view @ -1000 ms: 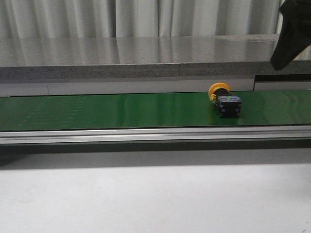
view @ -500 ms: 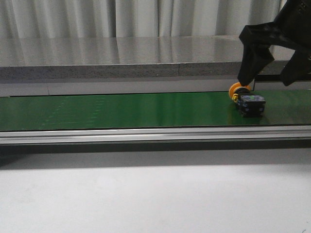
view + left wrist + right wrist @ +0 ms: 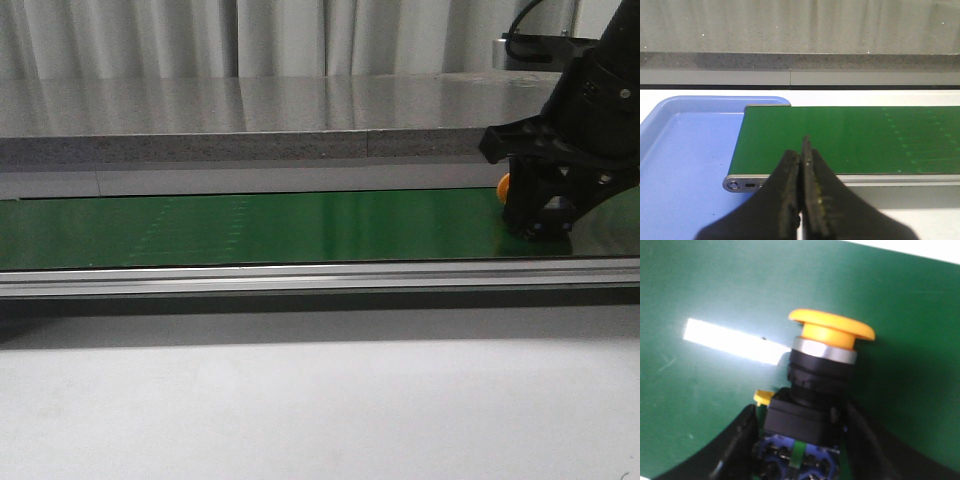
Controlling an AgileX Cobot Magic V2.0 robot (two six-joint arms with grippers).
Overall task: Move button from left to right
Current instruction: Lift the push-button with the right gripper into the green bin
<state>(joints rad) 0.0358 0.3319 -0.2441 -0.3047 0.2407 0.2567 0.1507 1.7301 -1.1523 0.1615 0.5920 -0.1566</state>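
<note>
Light: bright, even, from overhead.
Glare: white streak on the green belt [image 3: 735,341].
Blur: right wrist view soft.

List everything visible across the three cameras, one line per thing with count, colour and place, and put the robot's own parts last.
button: one, yellow-orange head on a black body, lying on its side on the belt at its right end, between the right gripper's fingers.
belt: one, green, running left to right across the front view.
belt rail: one, silver, along the belt's near edge.
tray: one, blue, at the belt's left end, partly under it.
ledge: one, grey, behind the belt.
curtain: one, pale grey, at the back.
left gripper: one, black, shut on nothing, in front of the belt's left end.
right gripper: one, black, down around the button's body; contact cannot be told.
</note>
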